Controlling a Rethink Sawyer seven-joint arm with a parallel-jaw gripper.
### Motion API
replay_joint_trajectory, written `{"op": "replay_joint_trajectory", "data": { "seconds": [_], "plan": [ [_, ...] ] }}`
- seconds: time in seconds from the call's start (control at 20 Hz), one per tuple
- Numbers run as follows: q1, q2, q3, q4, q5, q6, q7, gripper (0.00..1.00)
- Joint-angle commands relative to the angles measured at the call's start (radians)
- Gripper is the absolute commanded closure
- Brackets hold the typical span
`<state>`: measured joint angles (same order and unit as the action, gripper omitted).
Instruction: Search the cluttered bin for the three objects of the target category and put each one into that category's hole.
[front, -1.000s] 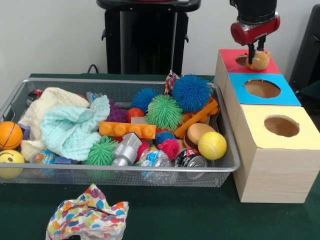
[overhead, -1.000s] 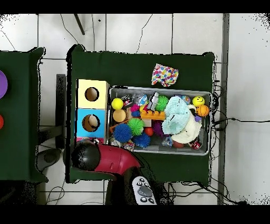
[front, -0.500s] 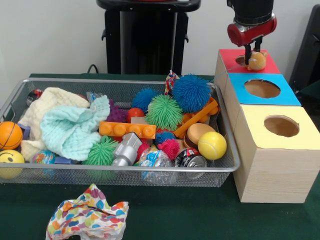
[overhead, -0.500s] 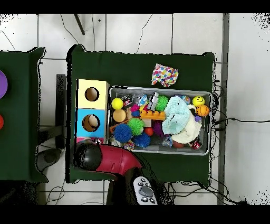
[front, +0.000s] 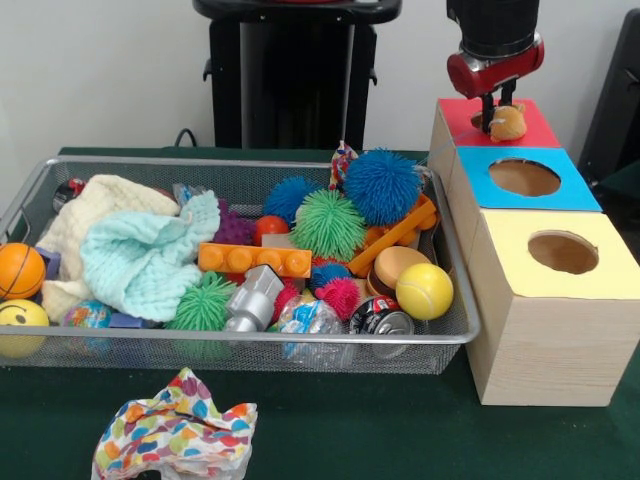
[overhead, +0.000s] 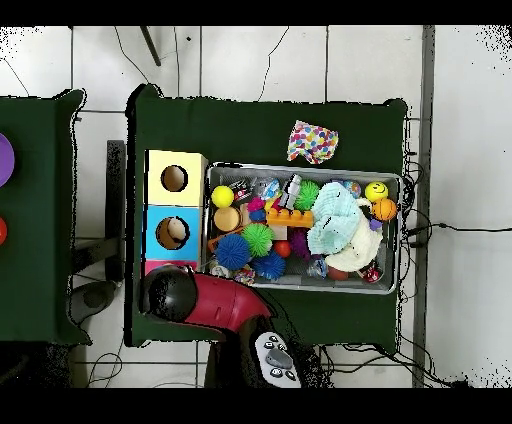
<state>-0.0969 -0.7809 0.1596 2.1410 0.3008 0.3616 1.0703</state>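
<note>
Bin: we see the wire bin (front: 452, 330) on the left of the green desk (front: 400, 440), crowded with cloths, spiky balls, smooth balls, a can and an orange brick. Nothing in it looks disturbed across the last second.

Loose item: a patterned cloth (front: 175, 435) lies on the desk near us, outside the bin, where it lay a second ago.

Boxes: to the right of the bin stand three boxes in a row, yellow box (front: 520, 270) nearest, blue box (front: 560, 190) behind it, red box (front: 530, 130) farthest, each with a round hole on top.

Tool: the tool (front: 497, 102) hangs over the red box at the far right and is clenched on a small tan toy (front: 508, 123), which hangs below it.

Change: over the last second the tool has sunk a little and shifted slightly left, carrying the tan toy with it. The toy sat higher, farther from the red hole (front: 484, 121), a second ago; now it hangs lower, just to the right of that hole.

Overhead: the arm covers the red box, so we cannot check the drop from above. The blue hole seems to hold something pale.

Meaning: we judge the toy has not been released. It is moving down toward the hole, so this object is not yet delivered. The tool may need to line up over the hole again.
</note>
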Motion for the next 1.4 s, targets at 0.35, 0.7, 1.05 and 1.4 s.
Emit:
{"op": "replay_joint_trajectory", "data": {
  "seconds": [0.35,0.7,1.05,1.4],
  "plan": [
    [0.014,0.248,-0.01,0.017,-0.075,0.06,0.155,1.0],
    [-0.005,0.233,-0.002,0.022,-0.125,0.1,0.089,1.0],
    [-0.034,0.221,0.013,0.038,-0.171,0.171,0.07,1.0],
    [-0.048,0.211,0.032,0.042,-0.158,0.156,0.112,1.0]
  ]
}}
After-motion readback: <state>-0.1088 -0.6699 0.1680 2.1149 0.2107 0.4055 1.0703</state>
